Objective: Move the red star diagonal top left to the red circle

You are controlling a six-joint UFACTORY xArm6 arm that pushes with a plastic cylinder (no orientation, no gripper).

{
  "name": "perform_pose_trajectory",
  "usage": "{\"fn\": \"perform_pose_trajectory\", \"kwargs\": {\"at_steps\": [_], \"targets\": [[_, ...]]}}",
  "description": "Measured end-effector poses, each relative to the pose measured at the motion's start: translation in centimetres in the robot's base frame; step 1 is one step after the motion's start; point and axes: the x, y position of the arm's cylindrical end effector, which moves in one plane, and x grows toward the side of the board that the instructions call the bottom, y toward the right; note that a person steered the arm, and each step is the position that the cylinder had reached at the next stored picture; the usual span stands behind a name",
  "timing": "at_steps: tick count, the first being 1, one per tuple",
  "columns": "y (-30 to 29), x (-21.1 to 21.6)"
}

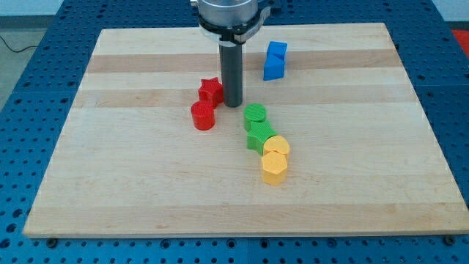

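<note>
Red star (210, 90) sits centre-frame, just upper right of the red circle (203, 116), nearly touching. My tip (233, 104) presses its right side; no fingers here. Light, rigid, probably slides easily: push its right edge leftward.

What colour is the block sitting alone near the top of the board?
Blue: the blue block, seen in the camera view.

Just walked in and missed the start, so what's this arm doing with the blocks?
My tip is down on the wooden board, right beside the red star on its right. The red circle sits just below the star, close or touching. The star is to end up diagonally up-left of the circle, and it is not there yet. Green, yellow and blue blocks lie off to the right, untouched.
</note>
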Motion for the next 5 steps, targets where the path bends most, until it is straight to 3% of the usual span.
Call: {"fn": "perform_pose_trajectory", "kwargs": {"at_steps": [2,3,5], "targets": [[-11.1,-0.3],[-9.1,-0.3],[7.4,-0.2]]}}
